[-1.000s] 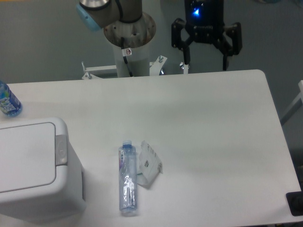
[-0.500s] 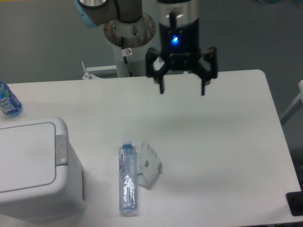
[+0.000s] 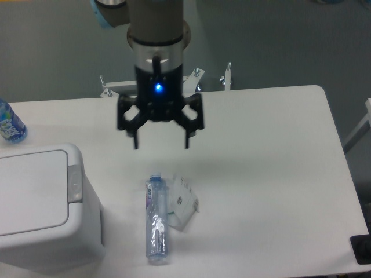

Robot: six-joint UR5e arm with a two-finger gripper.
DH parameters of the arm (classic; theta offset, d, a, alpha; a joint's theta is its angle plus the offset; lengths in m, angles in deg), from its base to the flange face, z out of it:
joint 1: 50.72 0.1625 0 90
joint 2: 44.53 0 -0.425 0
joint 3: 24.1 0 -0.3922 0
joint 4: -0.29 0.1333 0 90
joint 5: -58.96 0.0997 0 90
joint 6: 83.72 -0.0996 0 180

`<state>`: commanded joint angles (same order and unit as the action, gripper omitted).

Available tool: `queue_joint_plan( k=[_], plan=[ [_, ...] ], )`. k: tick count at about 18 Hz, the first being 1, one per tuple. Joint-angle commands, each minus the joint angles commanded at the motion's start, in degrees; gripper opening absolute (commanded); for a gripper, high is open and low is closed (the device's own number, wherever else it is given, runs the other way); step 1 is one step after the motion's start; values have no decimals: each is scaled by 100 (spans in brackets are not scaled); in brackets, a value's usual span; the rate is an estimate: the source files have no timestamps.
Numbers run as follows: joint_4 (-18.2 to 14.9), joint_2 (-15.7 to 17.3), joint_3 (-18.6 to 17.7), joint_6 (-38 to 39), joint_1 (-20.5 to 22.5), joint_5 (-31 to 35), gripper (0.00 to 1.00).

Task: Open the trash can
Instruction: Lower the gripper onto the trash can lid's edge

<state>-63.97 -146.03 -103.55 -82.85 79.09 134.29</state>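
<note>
The trash can (image 3: 40, 208) is a large boxy white bin at the front left of the table. Its flat lid (image 3: 29, 191) is shut, and a small grey push-button latch (image 3: 75, 183) sits on its right edge. My gripper (image 3: 161, 143) hangs above the table's middle, open and empty, fingers pointing down. It is to the right of the latch and farther back, well apart from the bin.
A clear plastic bottle (image 3: 155, 217) lies on the table just right of the bin, with a crumpled white wrapper (image 3: 182, 201) beside it. A blue-labelled bottle (image 3: 10, 124) stands at the far left edge. The arm's base (image 3: 156, 40) is behind the table.
My gripper has moved left and toward the front, from beyond the table's back edge to above its middle. It stayed open. The bin and bottles have not moved.
</note>
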Motion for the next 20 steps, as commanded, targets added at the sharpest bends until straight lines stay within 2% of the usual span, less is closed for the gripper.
queue_joint_plan(
  k=[2,11,20],
  plan=[
    [142,-105,-9,45,-166,-1,100],
    [247,-369,0,72,-545,-1,100],
    [247,-414,0,63,-580,-1,100]
  ],
)
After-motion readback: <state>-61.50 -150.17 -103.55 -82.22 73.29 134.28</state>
